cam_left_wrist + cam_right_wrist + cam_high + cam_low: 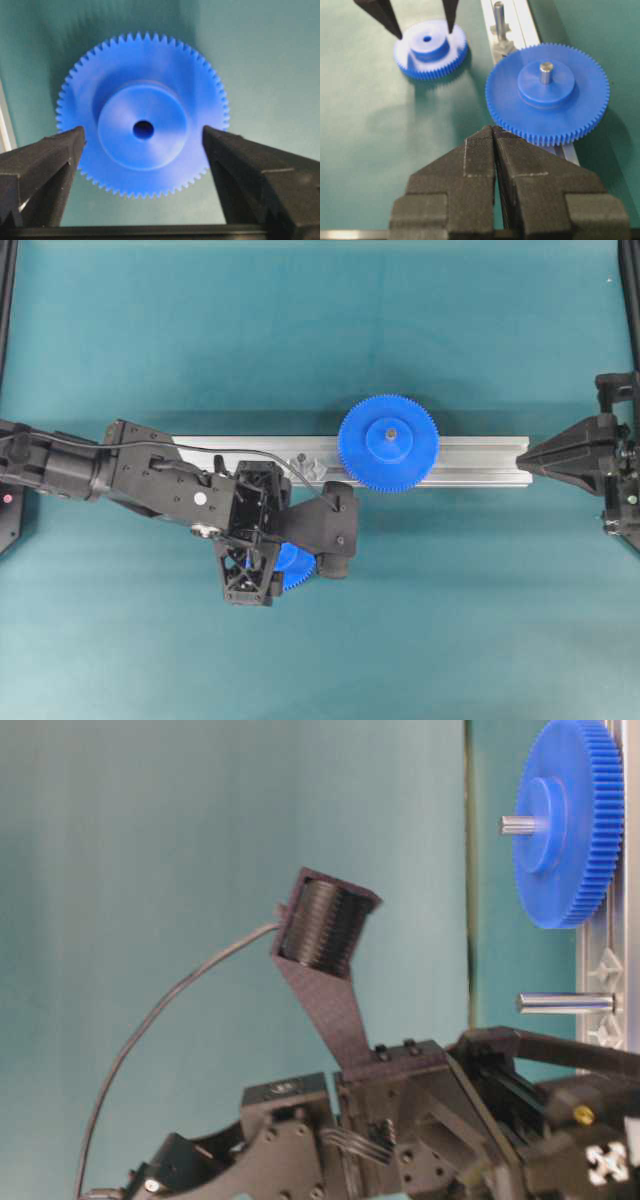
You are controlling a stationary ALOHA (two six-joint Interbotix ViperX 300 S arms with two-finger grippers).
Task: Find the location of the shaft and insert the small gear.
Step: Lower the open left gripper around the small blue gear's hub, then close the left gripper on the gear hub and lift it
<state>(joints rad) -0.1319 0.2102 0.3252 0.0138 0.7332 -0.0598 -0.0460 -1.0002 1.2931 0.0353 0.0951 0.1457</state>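
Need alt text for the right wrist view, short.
The shut right gripper fills the foreground above a green table. Beyond it, the larger gear sits on a rail-mounted pin; the bare shaft stands behind; the left gripper straddles the small gear, fingers open.

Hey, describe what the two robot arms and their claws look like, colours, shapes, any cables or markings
Both arms are matte black with angular, bolted housings. The left claw has thick wedge-shaped black fingers tapering to tips. The right claw has the same ridged, printed-looking fingers. On the left arm, a thin grey cable loops along the top, small silver screws and a white dot show, and a ribbed black wrist camera housing sits on a flat bracket.
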